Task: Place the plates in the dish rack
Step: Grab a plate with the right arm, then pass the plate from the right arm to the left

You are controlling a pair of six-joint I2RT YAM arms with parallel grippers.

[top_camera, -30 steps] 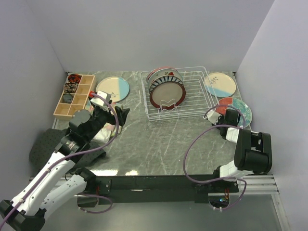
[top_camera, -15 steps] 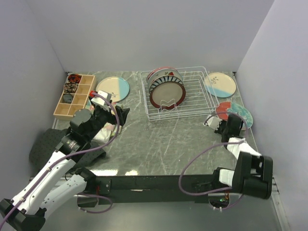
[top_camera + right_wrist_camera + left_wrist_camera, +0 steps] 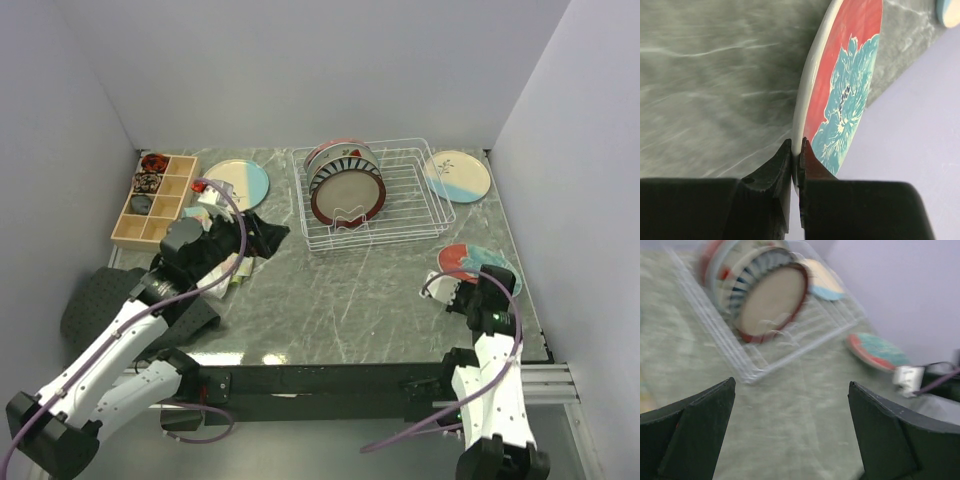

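The white wire dish rack (image 3: 400, 210) stands at the back centre and holds several upright plates, the front one taupe with a red rim (image 3: 347, 197). My right gripper (image 3: 480, 288) is shut on the near rim of the red floral plate (image 3: 478, 262) at the right of the table. In the right wrist view the fingers pinch that plate's rim (image 3: 840, 90), and the gripper (image 3: 796, 155) holds it tilted on edge. My left gripper (image 3: 262, 237) is open and empty, left of the rack. The left wrist view shows the gripper (image 3: 790, 430), the rack (image 3: 730, 355) and the red floral plate (image 3: 875, 351).
A cream-and-blue plate (image 3: 235, 183) lies left of the rack, another (image 3: 457, 175) at the back right. A wooden compartmented box (image 3: 155, 198) sits at the far left. A dark grey mat (image 3: 95, 300) lies under my left arm. Walls close in on three sides.
My right arm has drawn back toward the near edge, bringing the red floral plate with it. My left gripper has moved right, toward the rack.
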